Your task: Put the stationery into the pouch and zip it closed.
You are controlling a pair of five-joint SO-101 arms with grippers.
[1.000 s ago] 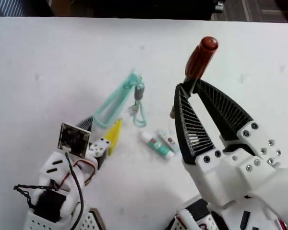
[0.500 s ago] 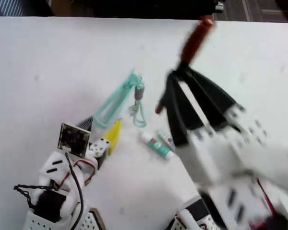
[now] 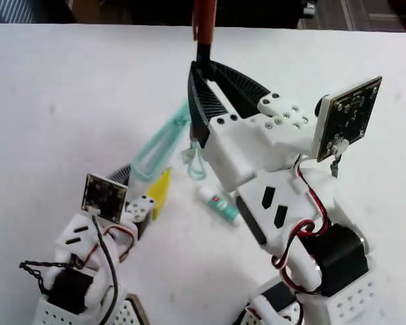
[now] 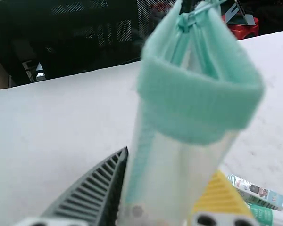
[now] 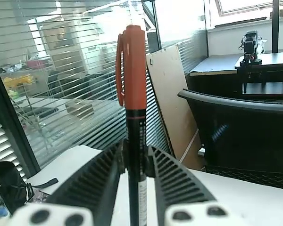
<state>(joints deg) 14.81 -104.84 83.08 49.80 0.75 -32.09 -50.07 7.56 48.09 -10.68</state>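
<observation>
Gripping a pen [image 3: 204, 24] by its black barrel, the right end effector [image 3: 203, 64] is clenched, with both ribbed black fingers pressed against the barrel. In the high view it points toward 12 o'clock. The pen's red cap sticks out past the fingertips, over the far edge of the white counter [image 3: 68, 81]. In the right wrist view the pen stands straight up between the two fingers, its clip facing the side.

The left end effector [image 3: 141, 179] sits at about 8 o'clock from the right one, low on the counter. It is grasping a pouch [image 3: 159, 142], which is slim and clear with mint-green trim. One black finger [image 4: 101, 188] is on one side of the pouch and a yellow finger [image 4: 217, 195] is on the other. From that grip the pouch stretches toward 1 o'clock across the counter, and its far end lies just beside the right arm's fingers. A grey zip pull [image 3: 197, 128] hangs at that far end, with a mint-green cord loop [image 3: 197, 164] trailing from it toward 6 o'clock. I cannot tell whether the zip is open.

A small white and green tube [image 3: 220, 204] lies flat on the counter at about 3 o'clock from the yellow finger, apart from the pouch. The right arm's white body covers part of it. The left wrist view shows a second small tube [image 4: 266, 214] lying just beside the first.
</observation>
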